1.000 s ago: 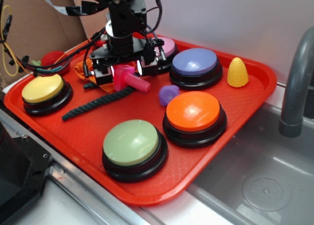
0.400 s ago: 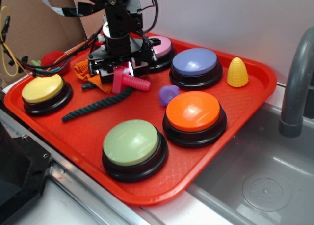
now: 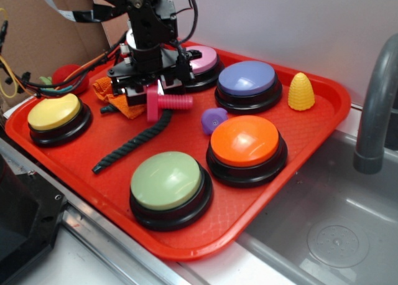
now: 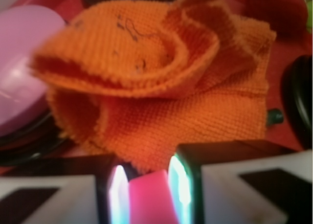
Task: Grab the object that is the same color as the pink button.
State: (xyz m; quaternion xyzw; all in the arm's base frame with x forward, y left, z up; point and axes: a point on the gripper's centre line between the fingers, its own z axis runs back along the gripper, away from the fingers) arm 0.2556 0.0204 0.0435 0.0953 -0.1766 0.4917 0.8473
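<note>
A red tray (image 3: pixel 323 120) fills most of the exterior view, with a grey sink basin (image 3: pixel 336 229) and the grey faucet post (image 3: pixel 376 104) to its right. The black robot arm (image 3: pixel 146 23) comes down over the far left part of the tray.

Six large round buttons sit on the tray: a green button (image 3: pixel 166 181) nearest, an orange button (image 3: pixel 244 142) to its right and further back, a purple button (image 3: pixel 247 79) behind that, a yellow button (image 3: pixel 55 112) at the left, the pink button (image 3: pixel 204 60) at the far side, partly hidden behind the arm, and one more hidden behind the arm. In the wrist view the pink button (image 4: pixel 17 72) shows at the left edge.

A dark twisted rope (image 3: pixel 134 142) runs diagonally from the middle of the tray toward the near left. A crumpled orange cloth (image 3: pixel 118 98) lies under the arm; in the wrist view the orange cloth (image 4: pixel 156 82) fills the centre.

A yellow corn-shaped toy (image 3: pixel 301 91) stands at the far right of the tray. A small purple lump (image 3: pixel 214 119) lies between the orange and purple buttons.

The gripper (image 3: pixel 154 98) is clamped on the square head of the hot-pink bolt (image 3: pixel 166 102), whose ribbed shaft sticks out to the right above the tray, over the far end of the rope. From the wrist, the hot-pink bolt (image 4: pixel 151 197) sits pinched between both fingers (image 4: pixel 183 185).
</note>
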